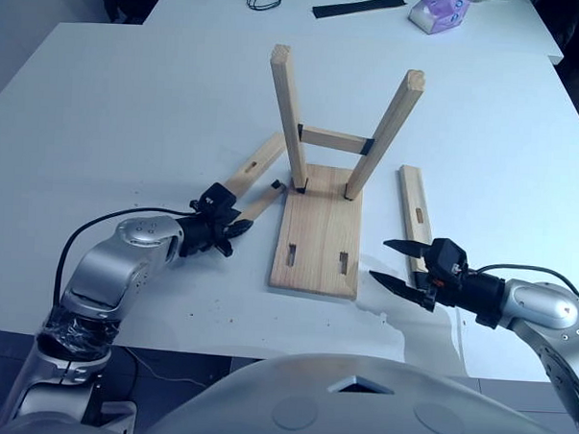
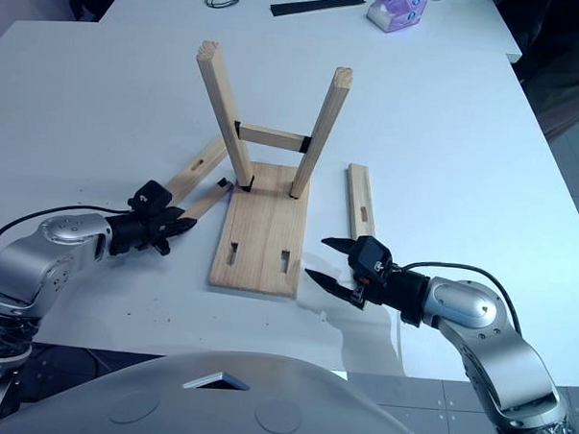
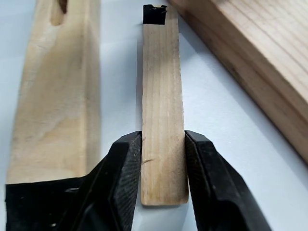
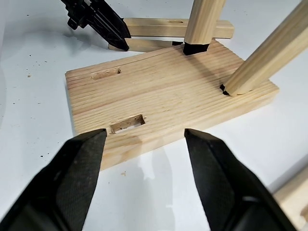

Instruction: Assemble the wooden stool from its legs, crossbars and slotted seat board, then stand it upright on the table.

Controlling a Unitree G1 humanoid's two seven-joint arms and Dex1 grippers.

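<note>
Nearest to us is our right gripper (image 1: pixel 378 259), low over the white table (image 1: pixel 131 104). Its two black fingers are spread wide with nothing between them. Our left gripper (image 3: pixel 162 144) is pinched tight on a thin wooden strip, one finger on each side.

The slotted seat board (image 1: pixel 318 228) lies flat on the table between our two grippers, to the inner side of each. Its right edge faces the right gripper's spread fingers.

At the board's far end, well beyond both grippers, we see two legs planted in it. These are the left standing leg (image 1: pixel 289 116) and the right standing leg (image 1: pixel 384 135), and their tops splay apart.

A loose slotted leg (image 1: pixel 256 165) lies flat on the outer side of our left gripper, just beside the held strip but not touching it. A second loose leg (image 1: pixel 415 213) lies flat just beyond our right gripper, alongside the board's edge and apart from it.

A fitted crossbar (image 1: pixel 333 139) joins the two standing legs partway up. The strip in our left gripper is a loose crossbar (image 3: pixel 161 86). It is gripped at its near end, lies on the table and points away from the gripper toward the left standing leg's foot.

One empty slot (image 4: pixel 127 122) in the board sits straight ahead of the gap between the right gripper's fingers. A second empty slot (image 4: pixel 107 73) lies farther along the near edge, toward the left gripper.
</note>
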